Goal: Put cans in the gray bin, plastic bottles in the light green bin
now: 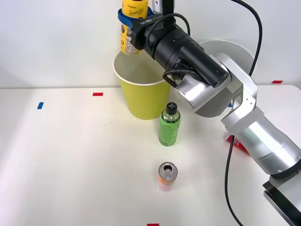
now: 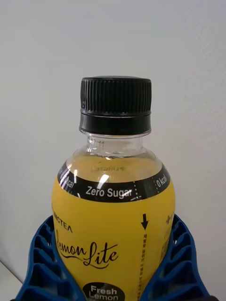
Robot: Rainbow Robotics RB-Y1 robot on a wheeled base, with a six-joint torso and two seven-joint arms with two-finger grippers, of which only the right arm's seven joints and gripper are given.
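My right gripper (image 1: 133, 19) is shut on the stout yellow-labelled plastic bottle (image 1: 129, 43), holding it upright just above the back rim of the light green bin (image 1: 141, 101). In the right wrist view the blue fingers (image 2: 40, 263) clasp the bottle (image 2: 113, 221) on both sides below its black cap. A slimmer green bottle (image 1: 170, 125) stands in front of that bin. An orange can (image 1: 167, 175) stands nearer the table's front. A sliver of the red can (image 1: 236, 142) peeks from behind my forearm. The gray bin (image 1: 235, 47) is mostly hidden behind the arm; its pale rim shows.
Small tape marks lie on the white table: blue (image 1: 40, 105) at the left, red (image 1: 98, 94) near the back, red (image 1: 277, 81) at the far right, red (image 1: 153, 224) at the front edge. A black cable (image 1: 228, 179) hangs by the arm.
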